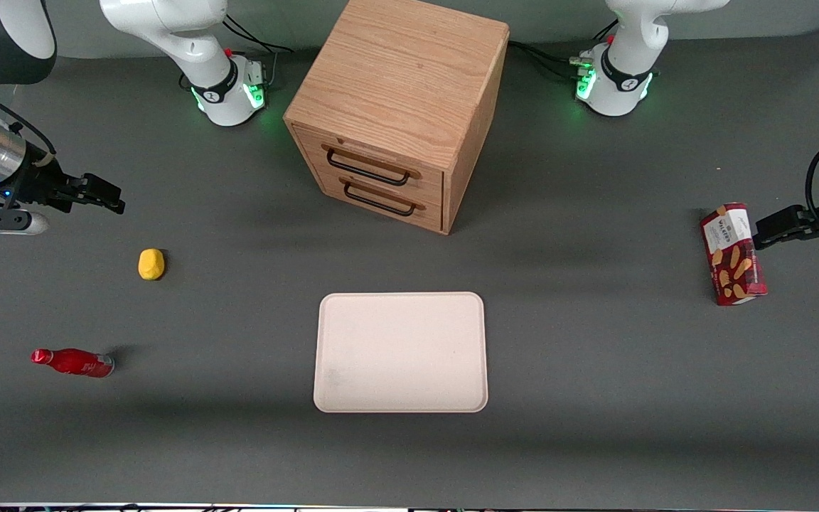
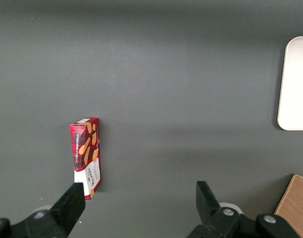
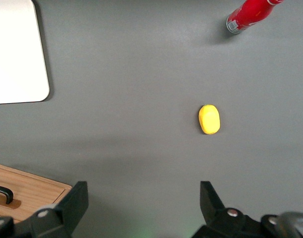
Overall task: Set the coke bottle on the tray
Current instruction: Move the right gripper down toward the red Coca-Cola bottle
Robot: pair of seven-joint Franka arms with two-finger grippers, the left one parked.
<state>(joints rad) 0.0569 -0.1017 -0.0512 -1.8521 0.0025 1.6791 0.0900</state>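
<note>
Front view: the pincer (image 1: pixel 112 199) hangs above the bench (image 1: pixel 239 441) at the working arm's end, fingers spread wide with nothing between them. Down on the bench, the bottle (image 1: pixel 73 362) lies on its side, cap pointing toward the working arm's edge, well apart from the tray (image 1: pixel 401 352). A yellow lump (image 1: pixel 151 264) sits between pincer and bottle, farther from the front camera than the bottle. Tray lies flat mid-bench, nothing on it, just in front of the wooden cabinet (image 1: pixel 399 107) with two black-handled drawers. Wrist camera confirms it: fingers (image 3: pixel 75 201) parted, lump (image 3: pixel 209 119) and bottle (image 3: pixel 250 15) both visible on grey. A red snack box (image 1: pixel 733 254) rests toward the parked arm's end.
</note>
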